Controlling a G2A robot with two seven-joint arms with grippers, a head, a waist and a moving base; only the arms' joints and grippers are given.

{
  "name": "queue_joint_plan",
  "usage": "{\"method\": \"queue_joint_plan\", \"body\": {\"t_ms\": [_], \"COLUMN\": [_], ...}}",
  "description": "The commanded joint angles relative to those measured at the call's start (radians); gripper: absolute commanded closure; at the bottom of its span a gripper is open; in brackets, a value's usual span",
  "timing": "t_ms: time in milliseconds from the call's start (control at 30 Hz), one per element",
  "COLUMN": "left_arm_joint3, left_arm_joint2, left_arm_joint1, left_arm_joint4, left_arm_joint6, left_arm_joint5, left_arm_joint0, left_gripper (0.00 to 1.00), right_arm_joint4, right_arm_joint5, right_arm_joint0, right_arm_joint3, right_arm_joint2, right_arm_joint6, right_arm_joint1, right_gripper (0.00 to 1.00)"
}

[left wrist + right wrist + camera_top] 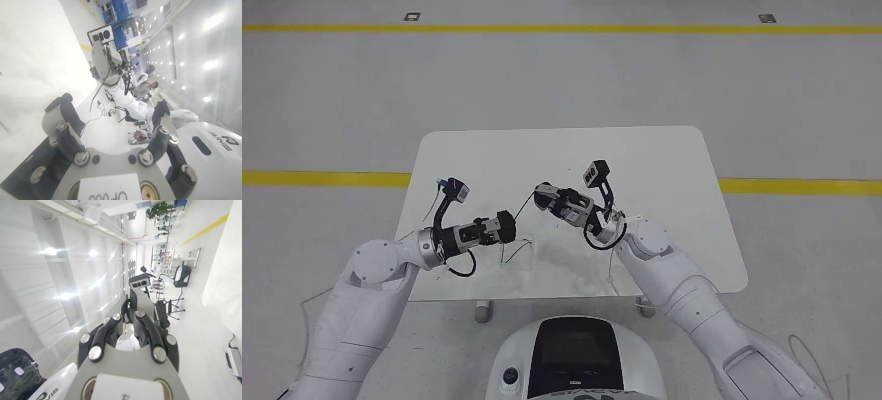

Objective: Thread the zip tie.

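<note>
Zip tie (98, 90), a thin dark strip, pinched in closed right hand (540, 190), hanging above tabletop (662, 170) middle; left hand (510, 226) spread wide open, just beside, over same tabletop.

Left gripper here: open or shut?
Open. In the left wrist view the left gripper's two fingers stand wide apart with nothing held between them; the zip tie hangs from the right gripper farther off.

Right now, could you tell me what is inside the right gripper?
A thin dark zip tie is pinched in the right gripper, its free length hanging out above the table. Its gripped end is hidden by the fingers.
</note>
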Motion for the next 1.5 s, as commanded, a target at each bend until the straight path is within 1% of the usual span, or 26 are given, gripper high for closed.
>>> {"method": "queue_joint_plan", "body": {"t_ms": [0,33,67,100,367,433,467,533,600,733,800,900,967,1233,1267,1333,1367,1467], "left_arm_joint3": [0.019,0.032,0.034,0.034,0.034,0.04,0.045,0.051,0.063,0.098,0.114,0.137,0.14,0.139,0.138,0.143,0.142,0.135], "left_arm_joint2": [0.016,0.021,0.025,0.025,0.025,0.033,0.046,0.057,0.063,0.065,0.069,0.066,0.066,0.068,0.074,0.072,0.071,0.067], "left_arm_joint1": [-0.016,-0.023,-0.027,-0.027,-0.027,-0.028,-0.03,-0.036,-0.044,-0.064,-0.076,-0.093,-0.105,-0.105,-0.105,-0.105,-0.106,-0.108], "left_arm_joint4": [-0.003,0.007,0.023,0.023,0.023,0.03,0.028,-0.015,-0.072,-0.103,-0.133,-0.154,-0.168,-0.169,-0.173,-0.18,-0.182,-0.188], "left_arm_joint6": [0.059,0.1,0.119,0.119,0.119,0.142,0.155,0.175,0.186,0.217,0.205,0.185,0.17,0.171,0.169,0.18,0.181,0.193], "left_arm_joint5": [0.0,0.0,0.0,0.0,0.0,0.0,0.0,0.0,0.0,0.0,0.0,0.0,0.0,0.002,0.007,0.0,0.0,0.0], "left_arm_joint0": [0.0,-0.002,-0.005,-0.005,-0.005,-0.001,0.001,-0.002,-0.007,-0.017,-0.021,-0.03,-0.034,-0.034,-0.032,-0.03,-0.028,-0.023], "left_gripper": [0.0,0.0,0.0,0.0,0.0,0.0,0.0,0.0,0.0,0.0,0.0,0.0,0.0,0.0,0.0,0.0,0.0,0.0], "right_arm_joint4": [-0.009,-0.016,-0.034,-0.057,-0.057,-0.056,-0.059,-0.077,-0.077,-0.095,-0.099,-0.1,-0.109,-0.118,-0.133,-0.158,-0.154,-0.161], "right_arm_joint5": [0.001,0.001,0.001,0.001,0.001,0.001,0.001,0.001,0.001,0.001,0.001,0.001,0.001,0.001,0.001,0.001,0.001,0.01], "right_arm_joint0": [-0.016,-0.02,-0.019,-0.015,-0.015,-0.019,-0.027,-0.038,-0.055,-0.073,-0.079,-0.083,-0.082,-0.081,-0.084,-0.098,-0.109,-0.118], "right_arm_joint3": [-0.012,-0.012,-0.012,-0.016,-0.016,-0.021,-0.038,-0.059,-0.085,-0.098,-0.096,-0.087,-0.08,-0.081,-0.094,-0.114,-0.126,-0.132], "right_arm_joint2": [0.007,0.005,0.006,0.015,0.015,0.016,0.018,0.022,0.027,0.023,0.021,0.017,0.012,0.012,0.019,0.025,0.027,0.021], "right_arm_joint6": [-0.046,-0.057,-0.068,-0.086,-0.086,-0.098,-0.124,-0.165,-0.211,-0.27,-0.288,-0.297,-0.3,-0.306,-0.325,-0.349,-0.361,-0.367], "right_arm_joint1": [-0.007,-0.01,-0.012,-0.012,-0.012,-0.012,-0.014,-0.015,-0.02,-0.03,-0.036,-0.043,-0.047,-0.048,-0.047,-0.046,-0.047,-0.049], "right_gripper": [1.0,1.0,1.0,1.0,1.0,1.0,1.0,1.0,1.0,1.0,1.0,1.0,1.0,1.0,1.0,1.0,1.0,1.0]}}
